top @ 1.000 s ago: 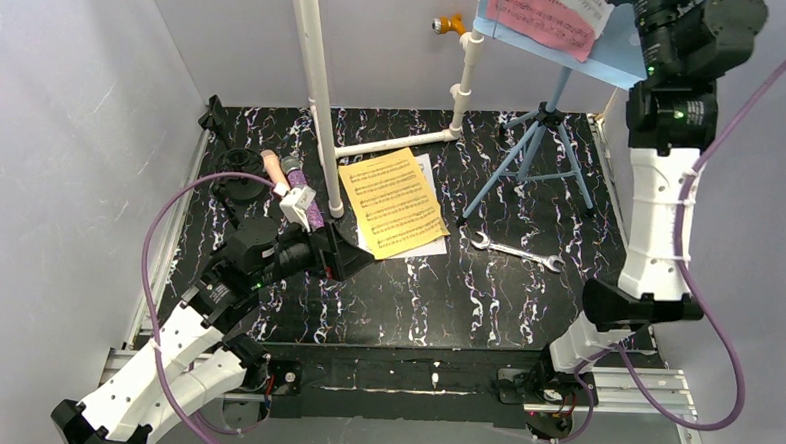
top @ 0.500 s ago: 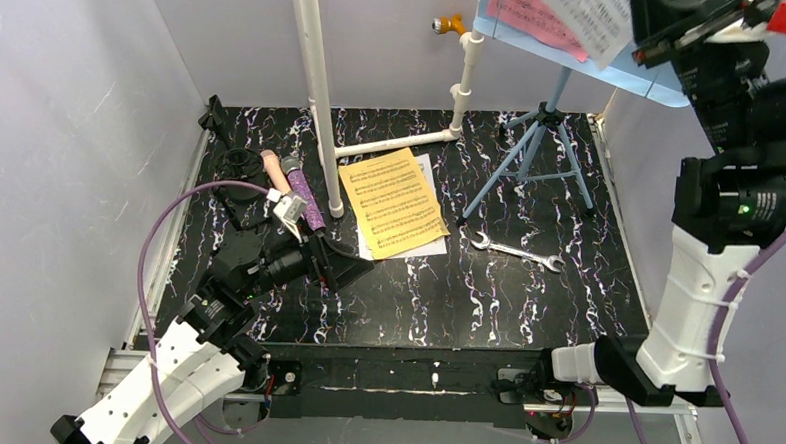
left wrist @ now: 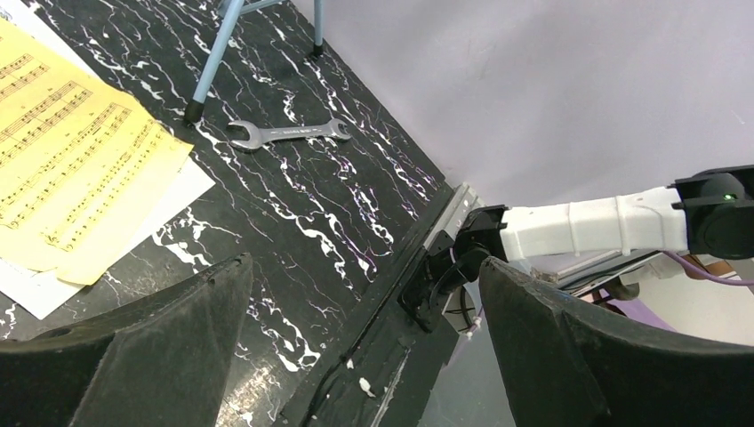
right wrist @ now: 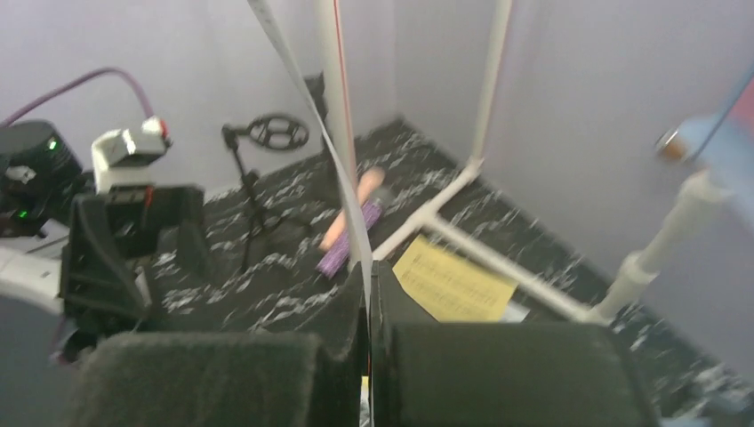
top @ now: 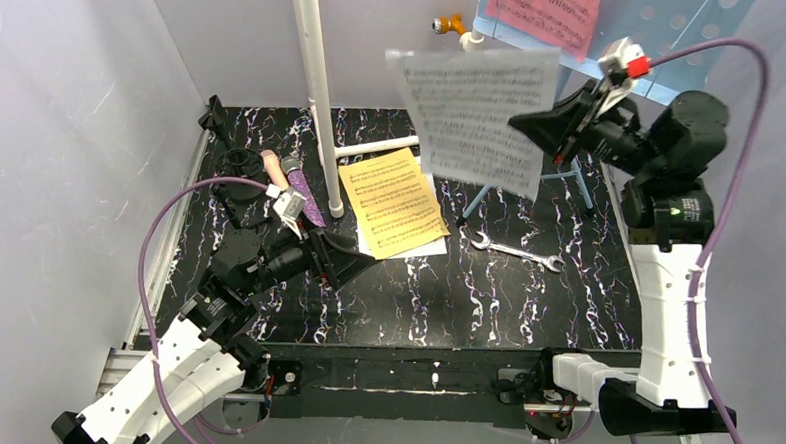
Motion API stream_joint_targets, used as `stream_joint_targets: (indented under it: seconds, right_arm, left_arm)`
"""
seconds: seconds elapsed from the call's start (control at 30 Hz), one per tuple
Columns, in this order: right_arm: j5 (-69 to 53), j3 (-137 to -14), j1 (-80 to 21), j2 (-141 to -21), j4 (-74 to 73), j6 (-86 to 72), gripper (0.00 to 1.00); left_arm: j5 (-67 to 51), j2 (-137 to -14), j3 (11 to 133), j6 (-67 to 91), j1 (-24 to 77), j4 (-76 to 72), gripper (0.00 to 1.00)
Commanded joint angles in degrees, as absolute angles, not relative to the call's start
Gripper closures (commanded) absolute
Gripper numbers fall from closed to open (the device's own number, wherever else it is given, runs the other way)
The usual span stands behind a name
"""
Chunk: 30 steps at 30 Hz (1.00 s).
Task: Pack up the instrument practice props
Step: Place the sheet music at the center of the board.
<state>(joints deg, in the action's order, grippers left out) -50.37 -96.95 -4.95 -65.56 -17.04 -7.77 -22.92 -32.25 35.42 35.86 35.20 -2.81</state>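
While the right fingers [top: 557, 120] clamp a sheet-music page [top: 474, 115] aloft (upper centre), the left fingers [left wrist: 160, 356] stand spread; holding nothing.

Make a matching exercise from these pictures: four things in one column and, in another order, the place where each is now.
Things
1. white music page
2. yellow music page
3. pink music page
4. silver wrench

Places
A. standing on the light-blue rack
B. flat on the table, next to the upright white pipe
C. in the air, pinched by the right gripper
D. on the table, close to the blue tripod legs

Pairs: 1-C, 2-B, 3-A, 4-D
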Motion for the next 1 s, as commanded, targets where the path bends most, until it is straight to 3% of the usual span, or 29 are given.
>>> stream_joint_targets:
  seconds: [0.0,0.5,0.97]
  right_arm:
    - [-56.69,-88.45,-5.10,-62.56,-17.52,-11.49,0.99]
    - [-52.33,-66.94,-9.61,-59.80,-16.61,-10.39,0.99]
    - [-41.54,-59.99,-15.21,-63.36,-15.57,-9.73,0.99]
  left_arm:
    - [-22.61,-33.71,36.59,36.96,34.89,-4.90,0.02]
    - [-20.99,-34.81,32.52,41.55,34.89,-8.53,0.02]
    - [-19.25,-34.91,30.58,43.22,34.89,-8.61,0.02]
